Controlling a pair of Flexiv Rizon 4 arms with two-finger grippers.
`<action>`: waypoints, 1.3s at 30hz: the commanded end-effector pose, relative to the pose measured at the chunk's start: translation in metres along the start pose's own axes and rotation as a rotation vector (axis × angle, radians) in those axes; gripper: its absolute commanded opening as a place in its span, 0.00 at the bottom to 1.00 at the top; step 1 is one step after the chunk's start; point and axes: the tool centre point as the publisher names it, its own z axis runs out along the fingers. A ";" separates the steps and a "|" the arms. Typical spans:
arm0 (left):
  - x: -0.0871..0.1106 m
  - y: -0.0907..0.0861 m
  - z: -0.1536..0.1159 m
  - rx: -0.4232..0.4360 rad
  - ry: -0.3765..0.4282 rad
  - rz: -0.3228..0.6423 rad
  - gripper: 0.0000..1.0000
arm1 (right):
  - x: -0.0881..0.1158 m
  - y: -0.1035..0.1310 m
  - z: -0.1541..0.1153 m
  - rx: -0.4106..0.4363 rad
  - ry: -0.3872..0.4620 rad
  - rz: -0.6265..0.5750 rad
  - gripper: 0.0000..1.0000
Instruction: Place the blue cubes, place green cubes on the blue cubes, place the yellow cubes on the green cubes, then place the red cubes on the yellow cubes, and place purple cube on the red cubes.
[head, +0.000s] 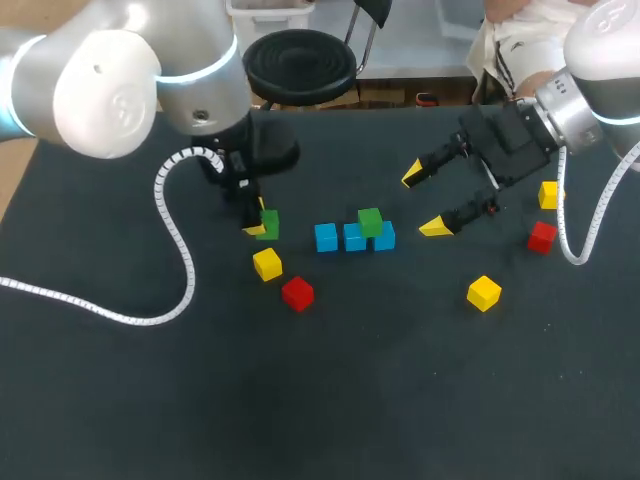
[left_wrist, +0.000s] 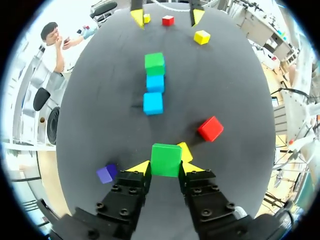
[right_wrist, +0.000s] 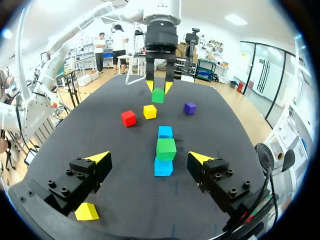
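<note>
Left gripper (left_wrist: 166, 168) clenched on a small green block cube (left_wrist: 166, 159), left of mid-table | right gripper (head: 424, 201) fingers spread, grasping nothing, right of the row | three blue cubes (head: 326, 237) in a row at mid-table, second green cube (head: 370, 221) atop its right part | yellow cube (head: 267, 264) and red cube (head: 297, 293) loose, near-left of the row

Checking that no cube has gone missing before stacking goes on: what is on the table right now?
Table: 1, dark.
Blue cubes: 3, blue, row at mid-table.
Stacked green cube: 1, green, on the row's right end.
Held green cube: 1, green, in left tool.
Yellow cubes: 3, yellow, scattered.
Red cubes: 2, red, either side.
Purple cube: 1, purple, beside left tool.
Left tool: shut on held green cube.
Right tool: open, right of the row.
</note>
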 end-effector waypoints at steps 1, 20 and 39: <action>-0.005 -0.008 -0.005 -0.010 -0.019 0.015 0.00 | 0.000 0.000 0.000 0.001 -0.001 -0.001 1.00; -0.010 -0.016 -0.006 -0.006 -0.051 0.028 0.00 | 0.000 0.000 0.000 0.001 -0.001 -0.001 1.00; -0.025 -0.030 -0.029 -0.023 -0.012 -0.021 0.00 | 0.000 0.000 0.000 0.001 -0.001 -0.001 1.00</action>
